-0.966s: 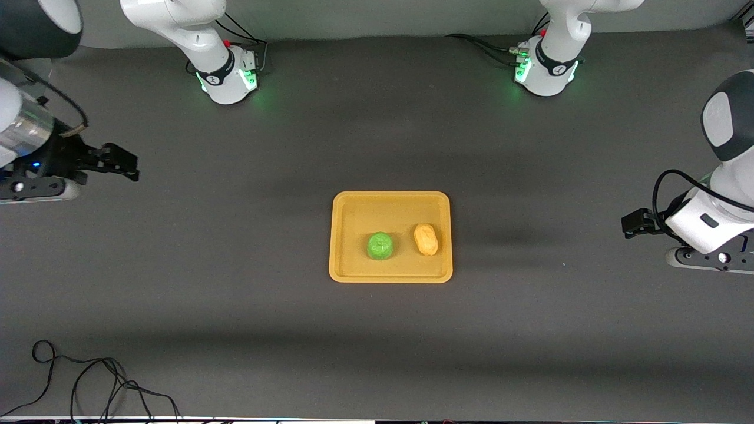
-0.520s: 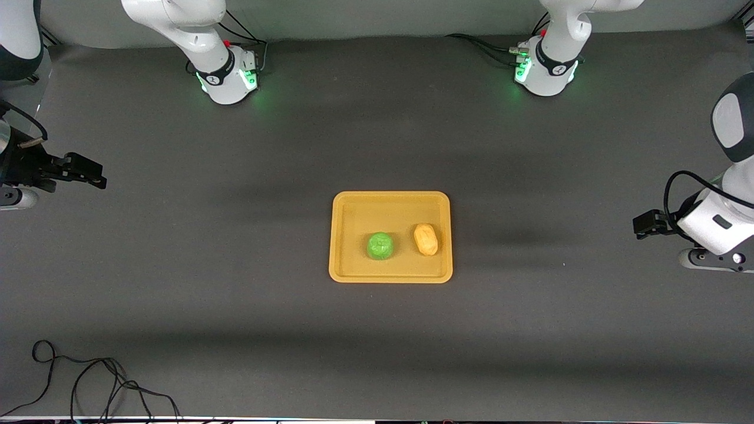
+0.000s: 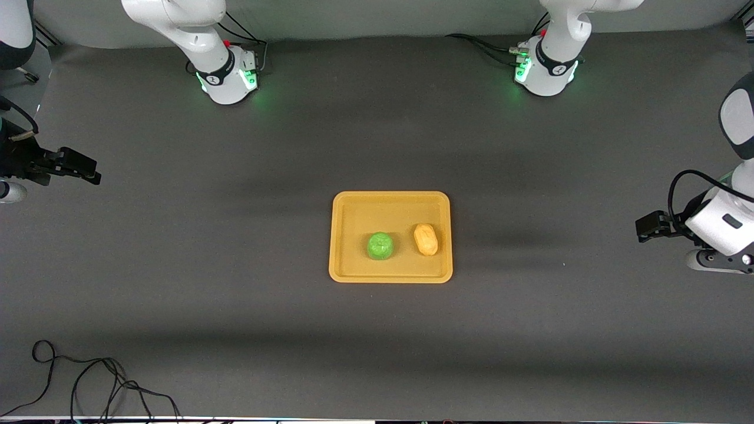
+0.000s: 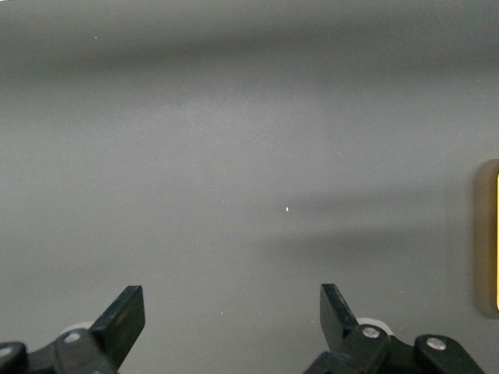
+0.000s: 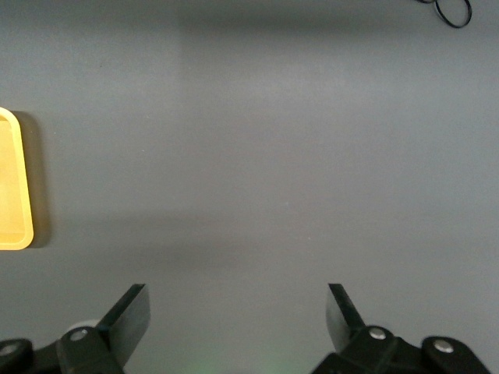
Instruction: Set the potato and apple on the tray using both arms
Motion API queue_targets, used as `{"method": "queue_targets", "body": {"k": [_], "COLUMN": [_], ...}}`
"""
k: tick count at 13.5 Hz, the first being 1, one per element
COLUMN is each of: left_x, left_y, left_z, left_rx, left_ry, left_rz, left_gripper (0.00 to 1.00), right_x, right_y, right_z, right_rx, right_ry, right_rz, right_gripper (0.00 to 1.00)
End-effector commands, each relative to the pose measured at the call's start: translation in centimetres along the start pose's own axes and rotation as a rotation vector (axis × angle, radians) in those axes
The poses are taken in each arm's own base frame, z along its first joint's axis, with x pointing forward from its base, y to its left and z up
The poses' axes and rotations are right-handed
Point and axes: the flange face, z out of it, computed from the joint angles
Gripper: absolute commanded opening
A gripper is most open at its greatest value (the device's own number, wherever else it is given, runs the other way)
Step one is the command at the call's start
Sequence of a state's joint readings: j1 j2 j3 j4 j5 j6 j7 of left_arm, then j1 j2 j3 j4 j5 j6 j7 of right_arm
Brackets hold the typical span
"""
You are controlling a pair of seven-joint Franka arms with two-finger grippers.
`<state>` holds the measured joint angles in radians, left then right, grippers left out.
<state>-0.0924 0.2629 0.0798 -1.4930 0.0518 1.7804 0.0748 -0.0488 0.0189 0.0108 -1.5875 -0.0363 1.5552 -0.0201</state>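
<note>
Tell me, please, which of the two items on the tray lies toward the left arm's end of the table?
The potato, the tan oval; the green apple beside it lies toward the right arm's end of the tray.

tray (image 3: 353, 206) yellow-orange, plain. on it: apple (image 3: 380, 245) bright green w/ bumpy sheen, potato (image 3: 425, 239) yellowish-tan beside it. table (image 3: 235, 330) round tray dark grey, matte. arm bases white w/ green lights.

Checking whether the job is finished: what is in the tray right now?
The apple and the potato lie side by side, apart, in the tray, in its half nearer the camera. The tray floor under each is hidden.
</note>
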Motion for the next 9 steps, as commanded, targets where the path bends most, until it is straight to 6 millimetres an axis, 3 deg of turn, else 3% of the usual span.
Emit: {"method": "queue_targets", "body": {"k": [1,9], "left_x": [-0.14,-0.46], "left_y": [0.34,-0.21], "left_z": [-0.2,0.29], "left_rx": [-0.017,-0.038], "left_ry": [-0.035,-0.059], "left_rz": [-0.025,-0.037], "left_gripper": [0.99,0.99], "right_x": [-1.04,-0.75], "right_y": [-0.29,-0.44], "right_z": [0.05,-0.62], "right_rx": [0.056,0.058], "right_ry": [-0.015,-0.02], "right_rz": [0.016,0.009], "right_gripper": [1.0,1.0]}}
